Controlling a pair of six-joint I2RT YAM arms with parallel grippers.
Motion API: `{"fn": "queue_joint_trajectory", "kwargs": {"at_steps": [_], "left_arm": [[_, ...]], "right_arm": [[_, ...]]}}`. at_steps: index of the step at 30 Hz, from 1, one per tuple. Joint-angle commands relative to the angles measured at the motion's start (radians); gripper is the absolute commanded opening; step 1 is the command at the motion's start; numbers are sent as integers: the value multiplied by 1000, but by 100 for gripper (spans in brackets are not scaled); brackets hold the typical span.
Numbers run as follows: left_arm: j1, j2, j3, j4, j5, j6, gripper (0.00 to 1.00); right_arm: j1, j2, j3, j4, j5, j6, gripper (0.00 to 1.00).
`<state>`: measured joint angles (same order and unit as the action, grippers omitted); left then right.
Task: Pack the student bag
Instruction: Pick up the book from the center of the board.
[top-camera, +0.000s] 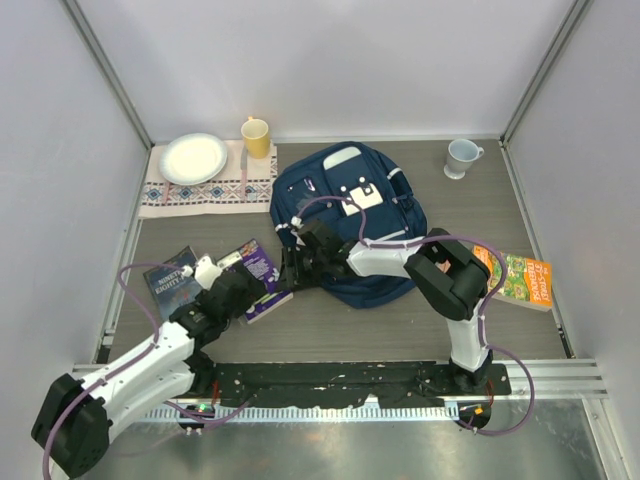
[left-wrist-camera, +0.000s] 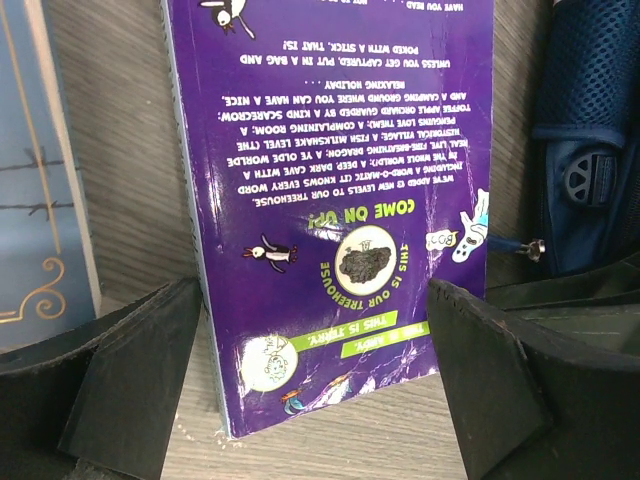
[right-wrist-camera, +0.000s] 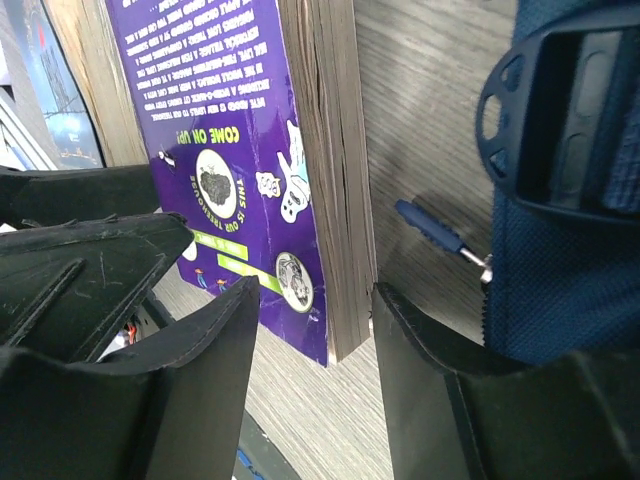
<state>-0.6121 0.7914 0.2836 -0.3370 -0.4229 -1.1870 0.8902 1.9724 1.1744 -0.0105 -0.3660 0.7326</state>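
Bent low over purple book (top-camera: 260, 270).
Straddle it with left pincer (left-wrist-camera: 310, 292) wide apart, right pincer (right-wrist-camera: 315, 297) apart at its corner; reads "COME ON UP!"

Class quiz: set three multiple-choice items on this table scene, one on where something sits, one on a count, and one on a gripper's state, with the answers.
1. Where is the yellow cup?
A on the patterned mat beside the white plate
B at the near edge
C in the back right corner

2. How many books lie on the table?
A one
B two
C three

3. How is the left gripper?
A shut on nothing
B open, a finger either side of the purple book
C shut on the cup

Answers:
1 A, the cup stands on the mat next to the plate.
2 C, there is a dark blue book, the purple book and an orange book.
3 B, the left wrist view shows both fingers apart with the book between them.
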Motion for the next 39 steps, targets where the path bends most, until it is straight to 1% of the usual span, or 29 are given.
{"fn": "queue_joint_trajectory", "kwargs": {"at_steps": [1,3,4,5,8,10,11,12,16,21,23,27,28,31,35,39], "left_arm": [[5,49,0,76,72,14,98],[6,46,0,72,58,10,98],[5,39,-4,75,56,10,97],[6,32,-6,87,58,12,97],[5,9,-7,73,49,13,96],[5,0,-11,69,42,18,96],[5,-4,-11,64,42,21,96],[6,-4,-9,56,41,27,96],[6,-14,0,16,23,33,96],[6,-30,55,-43,-2,69,98],[6,-43,118,-103,-28,101,100],[6,-67,247,-200,-77,177,100],[8,-76,300,-232,-88,193,99],[6,-86,388,-278,-123,237,100],[6,-93,457,-300,-132,268,99],[6,-103,509,-284,-123,294,100]], "right_arm": [[10,3,31,86,-39,24,50],[10,-4,33,89,-48,22,48],[10,-7,31,93,-51,21,46],[12,-12,30,96,-48,21,40],[10,-24,28,99,-36,22,38],[10,-30,28,103,-22,19,32],[10,-32,30,99,-19,19,27],[10,-32,30,102,-19,16,14],[10,-33,27,103,-16,16,1],[10,-82,24,76,32,13,1],[10,-116,5,81,50,27,1],[-11,-226,-50,171,29,96,1],[-16,-246,-76,191,19,111,1],[-43,-311,-110,254,-36,157,1],[-63,-392,-140,310,-88,209,1],[-95,-486,-148,261,-65,196,1]]}}
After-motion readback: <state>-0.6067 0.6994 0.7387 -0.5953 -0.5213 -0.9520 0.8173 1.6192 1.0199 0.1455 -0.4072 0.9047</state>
